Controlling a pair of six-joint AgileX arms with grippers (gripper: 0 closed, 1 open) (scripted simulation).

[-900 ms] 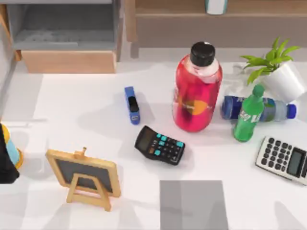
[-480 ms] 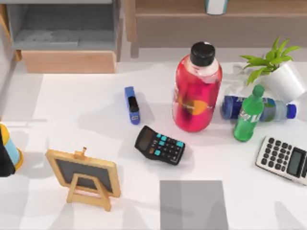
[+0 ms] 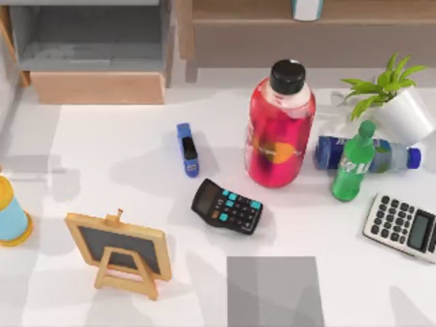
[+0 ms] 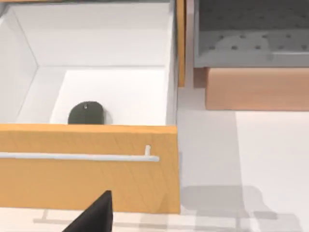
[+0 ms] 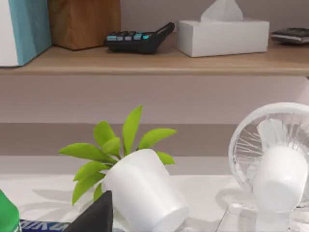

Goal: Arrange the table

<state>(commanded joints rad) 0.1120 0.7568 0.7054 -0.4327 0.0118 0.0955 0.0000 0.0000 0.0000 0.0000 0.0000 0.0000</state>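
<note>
The white surface [image 3: 122, 163] spreads before the wooden shelf unit [image 3: 238, 10]. It carries a tall red bottle [image 3: 279, 136] near its middle, a black calculator [image 3: 227, 206] close by, and a chalkboard easel [image 3: 122, 248] toward the left. My left tool [image 4: 94, 215] hangs near an open drawer [image 4: 91, 169] that holds a dark round thing [image 4: 86, 113], perhaps a mouse. My right tool [image 5: 94, 215] is beside the potted plant [image 5: 140, 193]. Each tool shows one dark tip, so I cannot tell how wide either stands.

Potted plant [image 5: 140, 193]; fan [image 5: 275, 164] beside.
</note>
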